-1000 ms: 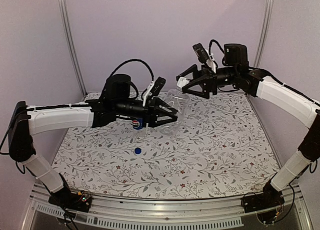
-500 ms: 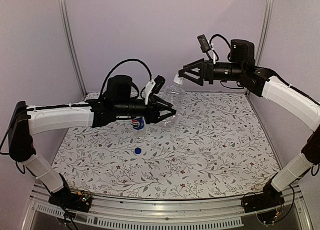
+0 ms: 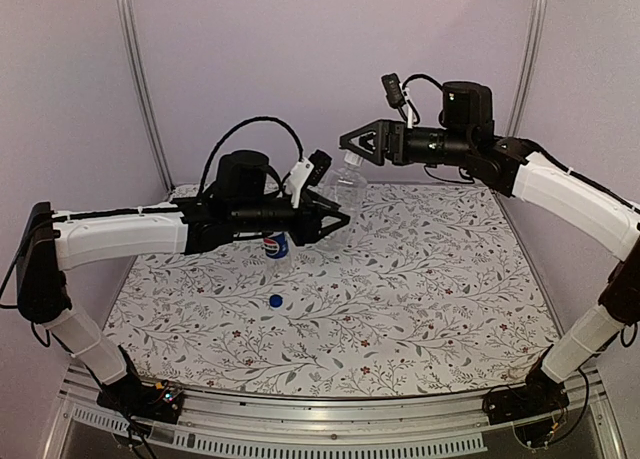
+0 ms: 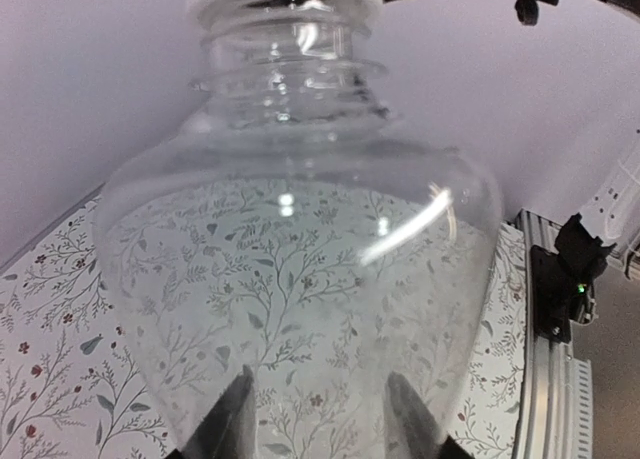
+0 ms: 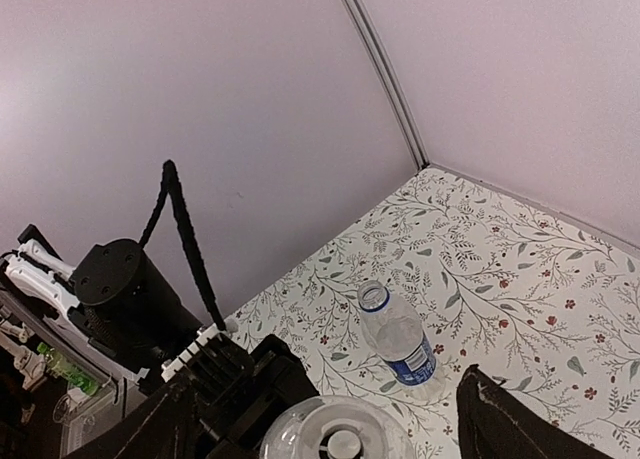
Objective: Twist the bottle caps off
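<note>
Nearest the arm bases, the blue cap [image 3: 275, 301] lies loose and flat on the flowered table [image 3: 450, 309], at about 8 o'clock from the table's centre and well apart from both grippers. Just beyond it, at 12 o'clock from that cap, the Pepsi bottle [image 3: 277, 245] stands upright on the table. Its neck is bare and open with a blue ring round it, and a blue label sits low on the clear body. Its long axis runs straight up.

Next comes the left gripper [image 3: 336, 226], reaching in from 9 o'clock and clamped on the plain bottle [image 3: 340, 191], which it holds clear of the table. In the left wrist view the two dark fingers [image 4: 232, 419] press the bottle's wide belly from either side at 6 o'clock, and the neck runs away to 12 o'clock. The bottle is clear, unlabelled and bulb-shaped, with the table's pattern showing through it. Its long axis is near upright, mouth up, leaning a little toward 1 o'clock in the top view.

On its neck sits the white cap [image 3: 351, 160]. Farthest, the right gripper [image 3: 352, 147] comes in from 3 o'clock with its jaws spread wide, gripping nothing. In the right wrist view the cap lies at 6 o'clock, centred between the fingers [image 5: 500, 424] with a gap on each side, seen face-on, round and pale.
</note>
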{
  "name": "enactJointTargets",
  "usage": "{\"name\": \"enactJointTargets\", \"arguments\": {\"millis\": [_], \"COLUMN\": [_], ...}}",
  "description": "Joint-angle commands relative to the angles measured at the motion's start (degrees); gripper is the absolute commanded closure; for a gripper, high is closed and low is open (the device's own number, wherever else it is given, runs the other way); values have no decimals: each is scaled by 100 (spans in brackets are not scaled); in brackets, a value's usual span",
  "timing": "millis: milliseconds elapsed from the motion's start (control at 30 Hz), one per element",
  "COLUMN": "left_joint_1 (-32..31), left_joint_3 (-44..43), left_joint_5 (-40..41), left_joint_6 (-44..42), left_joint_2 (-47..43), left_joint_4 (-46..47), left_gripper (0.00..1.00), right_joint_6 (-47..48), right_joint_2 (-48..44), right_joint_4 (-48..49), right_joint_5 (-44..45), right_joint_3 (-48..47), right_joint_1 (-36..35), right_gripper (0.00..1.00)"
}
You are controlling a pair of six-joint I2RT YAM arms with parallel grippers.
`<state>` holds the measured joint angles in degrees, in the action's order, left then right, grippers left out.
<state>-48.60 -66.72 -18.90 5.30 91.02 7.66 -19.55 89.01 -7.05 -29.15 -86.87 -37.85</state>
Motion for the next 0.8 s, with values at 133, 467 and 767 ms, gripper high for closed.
{"name": "enactJointTargets", "arguments": {"millis": [133, 467, 767], "left_joint_1": [-69, -64, -66], "left_joint_3": [-198, -192, -197], "left_joint_5": [193, 372, 183], "left_joint_6": [-121, -149, -218], "left_joint_2": [-94, -80, -133], "left_joint_4": [-46, -72, -76], "left_gripper": [80, 80, 79], "right_joint_6": [-49, -5, 473], "right_joint_2": [243, 248, 152], "right_joint_4": [-192, -157, -118], "right_joint_5": [146, -36, -395], "right_joint_3": [-157, -87, -61], "right_joint_1": [-91, -91, -71], "right_gripper": [22, 51, 79]}}
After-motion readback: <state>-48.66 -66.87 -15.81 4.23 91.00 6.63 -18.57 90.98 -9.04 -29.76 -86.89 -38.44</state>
